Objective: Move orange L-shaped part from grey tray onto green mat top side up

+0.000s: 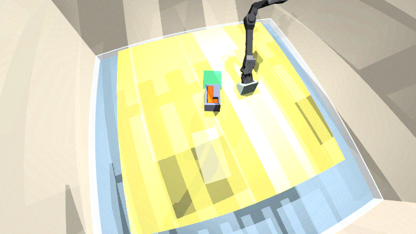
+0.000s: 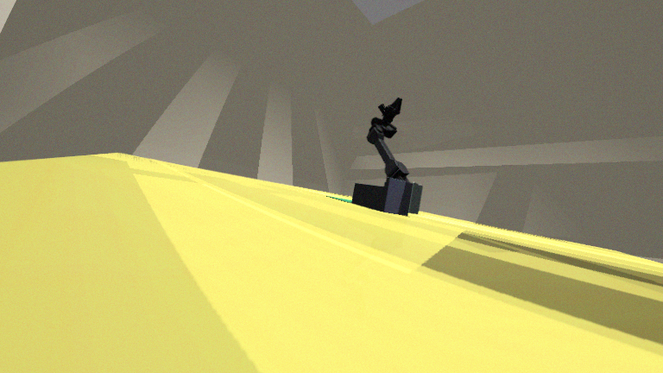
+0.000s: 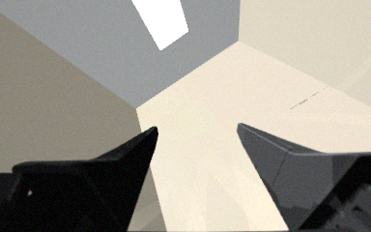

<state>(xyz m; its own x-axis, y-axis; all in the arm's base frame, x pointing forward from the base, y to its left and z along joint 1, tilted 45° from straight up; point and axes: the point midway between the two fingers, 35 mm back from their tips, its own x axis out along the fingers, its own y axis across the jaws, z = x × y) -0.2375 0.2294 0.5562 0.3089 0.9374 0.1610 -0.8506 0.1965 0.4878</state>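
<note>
No text, label, brand, number or sign can be read on any surface in the three views.

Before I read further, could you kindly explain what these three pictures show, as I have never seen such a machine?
It is one jointed dark robot arm ending in a two-fingered claw. One picture looks down from above, one looks low across the yellow table, and one sits on the arm's wrist. On the table stands a grey tray with an orange L-shaped part lying in its pocket, and a green mat beside it. The arm is raised well away from the tray. The wrist picture shows the claw's fingers wide apart, holding nothing, pointing at walls and ceiling.
</note>
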